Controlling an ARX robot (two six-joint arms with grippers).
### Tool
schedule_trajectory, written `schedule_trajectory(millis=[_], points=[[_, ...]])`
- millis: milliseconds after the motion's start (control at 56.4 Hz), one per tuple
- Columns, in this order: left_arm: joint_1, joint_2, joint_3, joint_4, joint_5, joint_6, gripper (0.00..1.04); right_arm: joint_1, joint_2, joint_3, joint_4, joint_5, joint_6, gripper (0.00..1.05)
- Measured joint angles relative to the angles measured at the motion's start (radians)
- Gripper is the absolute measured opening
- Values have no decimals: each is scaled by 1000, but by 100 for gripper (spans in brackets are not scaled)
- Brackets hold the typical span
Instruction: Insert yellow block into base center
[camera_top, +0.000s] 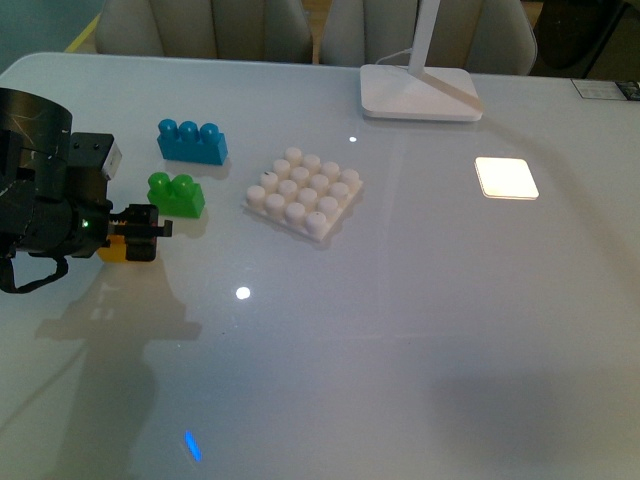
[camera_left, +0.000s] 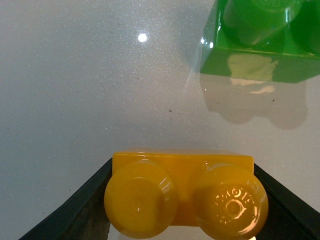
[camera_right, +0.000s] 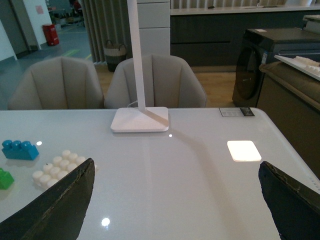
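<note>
- Currently my left jaws look clamped on the yellow block, one dark finger against each short end. That leaves the two top studs free and the underside clear to meet the studs below.
- The yellow block is at the left side of the table, at or just off the surface; I cannot tell which.
- The green brick lies just beside it on the far side, apart from my fingers, so a lift should not disturb it. The blue brick is beyond.
- The base lies to the right, near the table's middle, with every stud bare and its centre open for the block.
- My right jaws are spread wide and hold nothing, back from the work.
- Next, I judge: lift, carry right, lower onto the four middle studs.
</note>
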Motion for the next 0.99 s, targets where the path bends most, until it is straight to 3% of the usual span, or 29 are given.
schedule_trajectory(millis=[479,994], points=[[-152,-179,-53,-52,16,-45,64,0,0,0,0,0,0,96],[-342,-179,119,-180,-8,-68,64,0,0,0,0,0,0,96]])
